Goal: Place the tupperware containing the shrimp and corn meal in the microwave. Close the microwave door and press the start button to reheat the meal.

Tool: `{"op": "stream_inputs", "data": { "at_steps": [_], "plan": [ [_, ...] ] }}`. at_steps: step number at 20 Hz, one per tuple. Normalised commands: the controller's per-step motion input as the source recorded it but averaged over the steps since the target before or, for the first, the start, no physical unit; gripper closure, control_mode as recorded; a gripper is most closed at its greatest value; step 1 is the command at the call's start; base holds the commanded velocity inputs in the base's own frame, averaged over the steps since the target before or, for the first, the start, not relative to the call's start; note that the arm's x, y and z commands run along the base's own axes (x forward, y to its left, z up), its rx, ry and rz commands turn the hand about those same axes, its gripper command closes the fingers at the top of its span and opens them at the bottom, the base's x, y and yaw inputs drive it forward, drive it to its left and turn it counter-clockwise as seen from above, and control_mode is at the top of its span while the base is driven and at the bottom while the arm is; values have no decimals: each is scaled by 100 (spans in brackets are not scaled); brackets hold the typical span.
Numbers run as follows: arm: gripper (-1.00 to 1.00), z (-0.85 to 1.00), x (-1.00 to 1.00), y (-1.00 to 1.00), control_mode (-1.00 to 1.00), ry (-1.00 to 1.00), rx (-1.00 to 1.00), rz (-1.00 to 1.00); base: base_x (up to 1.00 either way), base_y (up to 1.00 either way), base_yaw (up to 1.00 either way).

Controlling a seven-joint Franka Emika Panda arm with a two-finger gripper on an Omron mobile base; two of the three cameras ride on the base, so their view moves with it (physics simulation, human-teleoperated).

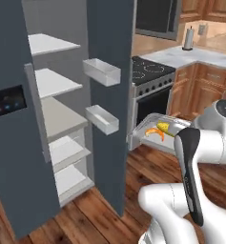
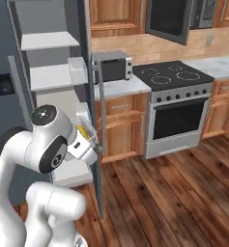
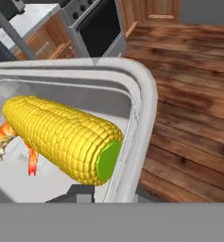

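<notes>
The tupperware (image 3: 139, 101), a clear-grey rimmed tub, hangs in the air over the wooden floor, with my gripper (image 3: 108, 194) shut on its near wall. Inside lie a yellow corn cob (image 3: 61, 137) and orange shrimp (image 3: 4, 134). From the left base view the tupperware (image 1: 150, 138) floats just right of the open fridge door, in front of the stove, with shrimp (image 1: 155, 132) showing. The right base view has the tub (image 2: 85, 129) at my hand beside the fridge door edge. The microwave (image 2: 203, 12) hangs above the stove, its black-glass door (image 2: 168, 20) swung open.
The open fridge (image 1: 57, 119) with white shelves and door bins (image 1: 101, 71) stands close on the left. A stove with an oven (image 2: 178, 116) sits under the microwave. A small toaster oven (image 2: 112, 67) is on the counter. A paper towel roll (image 1: 188, 39) stands by the wall.
</notes>
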Motion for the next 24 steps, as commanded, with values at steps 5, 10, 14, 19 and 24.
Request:
{"op": "stream_inputs", "data": {
  "at_steps": [5, 10, 14, 19, 24],
  "plan": [
    [100, 0, 0, 0, 100, 0, 0, 0, 0, 0, -82],
    [100, 0, 0, 0, 100, 0, 0, 0, 41, 0, -68],
    [100, 0, 0, 0, 100, 0, 0, 0, 86, 0, -53],
    [100, 0, 0, 0, 100, 0, 0, 0, 100, 0, -20],
    [100, 0, 0, 0, 100, 0, 0, 0, 100, 0, 14]
  ]
}}
